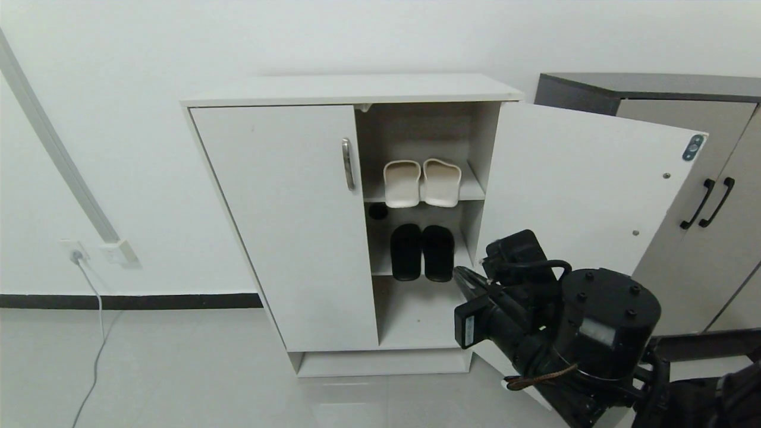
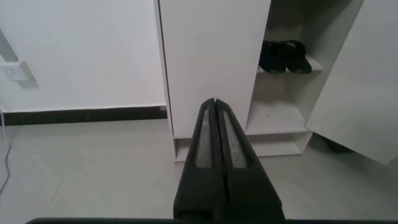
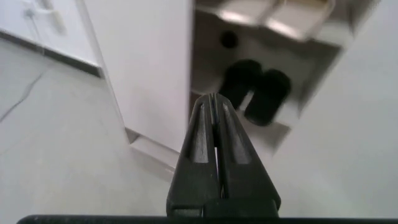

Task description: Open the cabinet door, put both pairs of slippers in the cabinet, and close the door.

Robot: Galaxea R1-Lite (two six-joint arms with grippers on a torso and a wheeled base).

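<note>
Cabinet: we see the white wooden cabinet (image 1: 351, 88) with its right door (image 1: 582, 190) swung open.
Slippers: cream rubber slippers (image 1: 422, 183) on the upper shelf, black rubber slippers (image 1: 422, 252) on the shelf below.
Hands: our left hand (image 2: 214, 102) and right hand (image 3: 212, 99) are clenched, empty; the right is near the open door.

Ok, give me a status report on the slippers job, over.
Left gripper shut, empty. Right gripper shut, empty. White slippers and black slippers both shelved inside cabinet. Right door open, not yet closed.
</note>
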